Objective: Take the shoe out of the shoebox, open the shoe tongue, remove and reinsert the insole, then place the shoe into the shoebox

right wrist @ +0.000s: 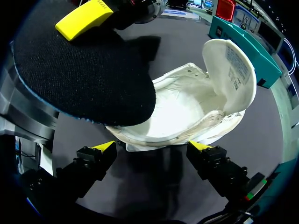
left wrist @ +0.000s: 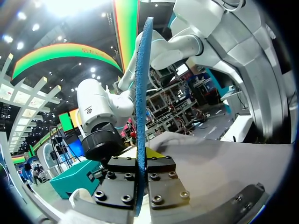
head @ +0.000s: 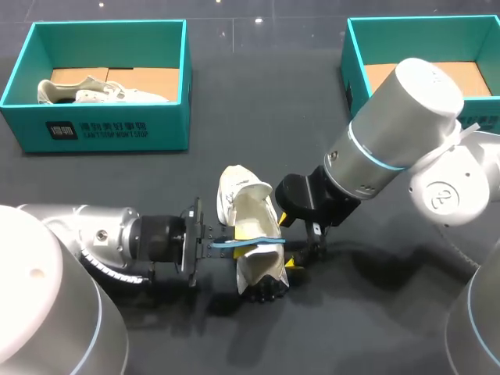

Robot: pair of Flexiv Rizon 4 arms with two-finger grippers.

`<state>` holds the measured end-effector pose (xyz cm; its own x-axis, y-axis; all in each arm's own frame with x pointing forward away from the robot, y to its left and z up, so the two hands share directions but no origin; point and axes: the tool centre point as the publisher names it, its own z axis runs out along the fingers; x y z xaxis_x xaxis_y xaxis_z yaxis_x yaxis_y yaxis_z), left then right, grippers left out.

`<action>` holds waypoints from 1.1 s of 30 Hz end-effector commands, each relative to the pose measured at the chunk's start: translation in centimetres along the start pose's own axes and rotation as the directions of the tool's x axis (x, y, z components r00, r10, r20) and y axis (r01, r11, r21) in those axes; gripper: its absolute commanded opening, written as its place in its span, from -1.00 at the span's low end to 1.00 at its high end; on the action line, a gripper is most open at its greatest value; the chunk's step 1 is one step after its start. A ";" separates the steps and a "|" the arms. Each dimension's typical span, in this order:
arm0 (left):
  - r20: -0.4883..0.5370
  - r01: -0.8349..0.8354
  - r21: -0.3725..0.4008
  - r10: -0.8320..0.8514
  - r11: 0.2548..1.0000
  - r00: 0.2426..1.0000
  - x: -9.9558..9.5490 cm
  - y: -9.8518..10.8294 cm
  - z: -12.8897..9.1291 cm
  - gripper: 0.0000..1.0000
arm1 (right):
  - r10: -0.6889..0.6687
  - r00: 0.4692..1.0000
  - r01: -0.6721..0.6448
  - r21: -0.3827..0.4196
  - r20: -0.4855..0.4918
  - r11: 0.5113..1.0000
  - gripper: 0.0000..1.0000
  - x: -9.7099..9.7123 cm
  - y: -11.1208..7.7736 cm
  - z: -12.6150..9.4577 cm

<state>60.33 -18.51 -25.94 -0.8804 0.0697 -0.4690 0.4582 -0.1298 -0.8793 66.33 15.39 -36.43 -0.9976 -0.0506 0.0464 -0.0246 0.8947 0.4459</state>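
A white shoe (head: 251, 211) lies on the dark table, its tongue (right wrist: 231, 74) folded back so the inside shows. Over its opening my left gripper (head: 223, 243) is shut on the blue insole (head: 254, 243), holding it by one end. In the left wrist view the insole (left wrist: 141, 84) stands edge-on between the fingers of the left gripper (left wrist: 142, 156). In the right wrist view the insole's dark underside (right wrist: 79, 70) covers the heel end of the shoe (right wrist: 187, 116). My right gripper (head: 290, 243) stands open just beside the shoe; in its own view the right gripper (right wrist: 153, 148) has nothing between its fingers.
A teal shoebox (head: 101, 129) at the back left holds another pale shoe (head: 94, 92). A second teal box (head: 361, 62) stands at the back right, partly behind my right arm. Bare table lies between the boxes and the shoe.
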 end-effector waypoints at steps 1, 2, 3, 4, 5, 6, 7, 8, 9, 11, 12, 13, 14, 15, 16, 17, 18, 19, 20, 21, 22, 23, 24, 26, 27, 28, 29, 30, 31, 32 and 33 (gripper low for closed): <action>-0.002 0.007 -0.001 -0.007 1.000 1.000 0.1 0.8 0.7 -1.00 | 0.001 1.000 -0.001 0.002 0.004 1.000 1.00 0.2 0.0 0.1; -0.001 0.008 -0.003 -0.008 1.000 1.000 0.1 1.0 0.7 -1.00 | 0.001 1.000 -0.001 0.002 0.004 1.000 1.00 0.2 0.0 0.1; 0.000 0.009 -0.010 -0.009 1.000 1.000 0.1 1.1 0.7 -1.00 | 0.001 1.000 -0.001 0.002 0.004 1.000 1.00 0.2 0.0 0.1; 0.002 0.011 -0.014 -0.011 1.000 1.000 0.0 1.3 0.6 -1.00 | 0.001 1.000 -0.001 0.002 0.004 1.000 1.00 0.2 0.0 0.1; 0.004 0.014 -0.016 -0.014 1.000 1.000 0.0 1.4 0.6 -1.00 | 0.001 1.000 -0.001 0.002 0.004 1.000 1.00 0.2 0.0 0.1; 0.007 0.015 -0.021 -0.015 1.000 1.000 0.0 1.5 0.5 -1.00 | 0.001 1.000 -0.001 0.002 0.004 1.000 1.00 0.2 0.0 0.1; 0.009 0.018 -0.023 -0.017 1.000 1.000 0.0 1.7 0.4 -1.00 | 0.001 1.000 -0.001 0.002 0.004 1.000 1.00 0.2 0.0 0.1; 0.011 0.021 -0.024 -0.020 1.000 1.000 -0.1 1.8 0.3 -1.00 | 0.001 1.000 -0.001 0.002 0.004 1.000 1.00 0.2 0.0 0.1; 0.011 0.021 -0.029 -0.020 0.999 1.000 -0.1 1.8 0.2 -1.00 | 0.001 1.000 -0.001 0.002 0.004 1.000 1.00 0.2 0.0 0.1; 0.014 0.021 -0.039 -0.020 0.999 1.000 -0.1 2.0 -0.1 -1.00 | 0.001 1.000 -0.001 0.002 0.004 1.000 1.00 0.2 0.0 0.1; 0.015 0.021 -0.042 -0.020 0.999 1.000 -0.1 2.1 -0.2 -1.00 | 0.001 1.000 -0.001 0.002 0.004 1.000 1.00 0.2 0.0 0.1; 0.018 0.020 -0.045 -0.019 0.999 1.000 -0.2 2.2 -0.3 -1.00 | 0.001 1.000 -0.001 0.002 0.004 1.000 1.00 0.2 0.0 0.1; 0.019 0.020 -0.046 -0.019 0.999 1.000 -0.2 2.3 -0.4 -1.00 | 0.001 1.000 -0.001 0.002 0.004 1.000 1.00 0.2 0.0 0.1; 0.022 0.022 -0.049 -0.021 0.999 1.000 -0.2 2.4 -0.5 -1.00 | 0.001 1.000 -0.001 0.002 0.004 1.000 1.00 0.2 0.0 0.1; 0.024 0.023 -0.050 -0.022 0.998 0.999 -0.2 2.6 -0.6 -1.00 | 0.001 1.000 -0.001 0.002 0.004 1.000 1.00 0.2 0.0 0.1; 0.028 0.030 -0.052 -0.028 0.998 0.999 -0.3 2.8 -0.6 -1.00 | 0.001 1.000 -0.001 0.002 0.004 1.000 1.00 0.2 0.0 0.1; 0.033 0.036 -0.053 -0.035 0.998 0.999 -0.3 2.9 -0.6 -1.00 | 0.001 1.000 -0.001 0.002 0.004 1.000 1.00 0.2 0.0 0.1; 0.034 0.037 -0.053 -0.035 0.998 0.999 -0.3 3.1 -0.6 -1.00 | 0.001 1.000 -0.001 0.002 0.004 1.000 1.00 0.2 0.0 0.1; 0.037 0.040 -0.051 -0.039 0.998 0.999 -0.3 3.2 -0.6 -1.00 | 0.001 1.000 -0.001 0.002 0.004 1.000 1.00 0.2 0.0 0.1; 0.038 0.042 -0.051 -0.040 0.998 0.998 -0.3 3.3 -0.6 -1.00 | 0.001 1.000 -0.001 0.002 0.004 1.000 1.00 0.2 0.0 0.1; 0.039 0.043 -0.050 -0.041 0.998 0.998 -0.3 3.3 -0.6 -1.00 | 0.001 1.000 -0.001 0.002 0.004 1.000 1.00 0.2 0.0 0.1; 0.040 0.043 -0.049 -0.041 0.998 0.998 -0.3 3.4 -0.5 -1.00 | 0.001 1.000 -0.001 0.002 0.004 1.000 1.00 0.2 0.0 0.1; 0.040 0.044 -0.044 -0.042 0.998 0.998 -0.3 3.4 -0.4 -1.00 | 0.001 1.000 -0.001 0.002 0.004 1.000 1.00 0.2 0.0 0.1; 0.035 0.039 -0.042 -0.037 0.998 0.999 -0.3 3.4 -0.1 -1.00 | 0.001 1.000 -0.001 0.002 0.004 1.000 1.00 0.2 0.0 0.1; 0.034 0.037 -0.041 -0.036 0.998 0.999 -0.3 3.4 0.1 -1.00 | 0.001 1.000 -0.001 0.002 0.004 1.000 1.00 0.2 0.0 0.1; 0.031 0.034 -0.043 -0.032 0.998 0.999 -0.3 3.5 0.2 -1.00 | 0.001 1.000 -0.001 0.002 0.004 1.000 1.00 0.2 0.0 0.1; 0.030 0.033 -0.045 -0.031 0.998 0.999 -0.3 3.5 0.2 -1.00 | 0.001 1.000 -0.001 0.002 0.004 1.000 1.00 0.2 0.0 0.1; 0.031 0.029 -0.050 -0.027 0.998 0.999 -0.3 3.6 0.2 -1.00 | 0.001 1.000 -0.001 0.002 0.004 1.000 1.00 0.2 0.0 0.1; 0.033 0.027 -0.053 -0.025 0.998 0.999 -0.2 3.7 0.2 -1.00 | 0.001 1.000 -0.001 0.002 0.004 1.000 1.00 0.2 0.0 0.1; 0.033 0.027 -0.054 -0.025 0.998 0.999 -0.2 3.9 0.1 -1.00 | 0.001 1.000 -0.001 0.002 0.004 1.000 1.00 0.2 0.0 0.1; 0.034 0.027 -0.061 -0.025 0.998 0.999 -0.2 4.0 0.0 -1.00 | 0.001 1.000 -0.001 0.002 0.004 1.000 1.00 0.2 0.0 0.1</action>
<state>62.35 -18.79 -29.04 -0.8953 0.0416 -0.4435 0.4402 -0.0694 -0.8952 66.33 15.39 -36.43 -0.9976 -0.0505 0.0463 -0.0246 0.8947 0.4459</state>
